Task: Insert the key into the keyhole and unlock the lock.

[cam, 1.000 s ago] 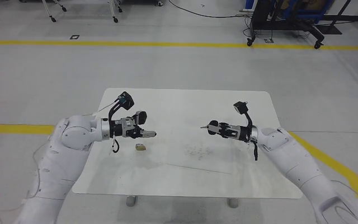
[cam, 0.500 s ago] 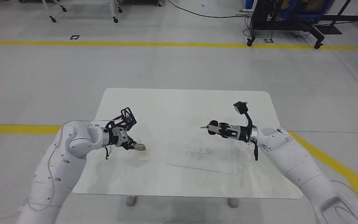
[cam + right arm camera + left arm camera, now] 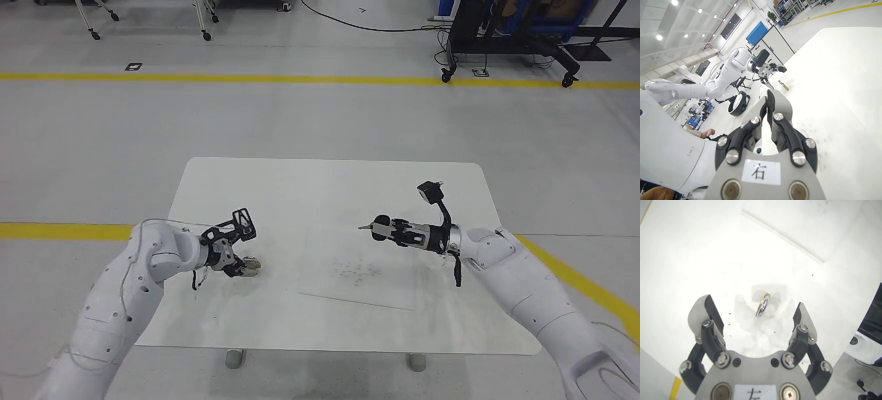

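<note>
A small brass padlock (image 3: 762, 306) with a silver shackle lies on the white table (image 3: 330, 190), left of the middle (image 3: 252, 265). My left gripper (image 3: 754, 303) hangs open just above it, one finger on each side and neither touching it; in the top view its fingers are over the lock. My right gripper (image 3: 377, 227) is held above the table's right half, shut on a thin silver key (image 3: 364, 227) that pokes out towards the left. The right wrist view has its shut fingers (image 3: 770, 98) up close, with the padlock (image 3: 784, 86) and the left gripper (image 3: 776, 77) beyond.
A flat white sheet (image 3: 787, 234) lies on the table between the two arms, its edge slightly raised. Dark specks (image 3: 350, 268) mark the table's middle. The table's left edge is close behind the left gripper.
The left arm has swung down and turned its wrist, bringing its open gripper from above the table down over the padlock. The right arm has kept still.
</note>
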Available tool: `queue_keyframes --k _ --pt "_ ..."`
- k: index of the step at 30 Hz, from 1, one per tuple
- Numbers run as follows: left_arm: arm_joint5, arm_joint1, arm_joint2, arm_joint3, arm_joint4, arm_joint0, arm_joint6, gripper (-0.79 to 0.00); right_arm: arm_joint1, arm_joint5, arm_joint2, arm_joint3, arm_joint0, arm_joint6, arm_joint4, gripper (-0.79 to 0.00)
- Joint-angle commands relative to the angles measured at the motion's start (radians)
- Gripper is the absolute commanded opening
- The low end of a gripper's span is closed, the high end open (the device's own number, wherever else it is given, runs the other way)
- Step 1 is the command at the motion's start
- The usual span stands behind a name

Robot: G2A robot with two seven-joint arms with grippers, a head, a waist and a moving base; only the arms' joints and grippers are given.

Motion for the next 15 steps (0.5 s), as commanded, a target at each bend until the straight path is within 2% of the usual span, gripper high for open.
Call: queue_keyframes --k 1,3,6,9,15 --pt "-0.008 0.000 0.007 0.005 -0.012 -0.005 -0.003 -0.366 0.000 0.000 0.000 0.000 0.000 0.000 0.000 -0.785" --pt "-0.020 0.001 0.013 0.017 -0.029 -0.012 -0.004 -0.440 0.000 0.000 0.000 0.000 0.000 0.000 0.000 -0.785" --pt "-0.020 0.001 0.023 0.026 -0.041 -0.021 -0.006 -0.508 0.000 0.000 0.000 0.000 0.000 0.000 0.000 -0.785" --pt "-0.016 0.000 0.041 0.032 -0.041 -0.030 -0.017 -0.785 0.000 0.000 0.000 0.000 0.000 0.000 0.000 -0.785" --pt "0.006 -0.001 0.067 0.048 -0.045 -0.048 -0.035 -0.785 0.000 0.000 0.000 0.000 0.000 0.000 0.000 -0.785"
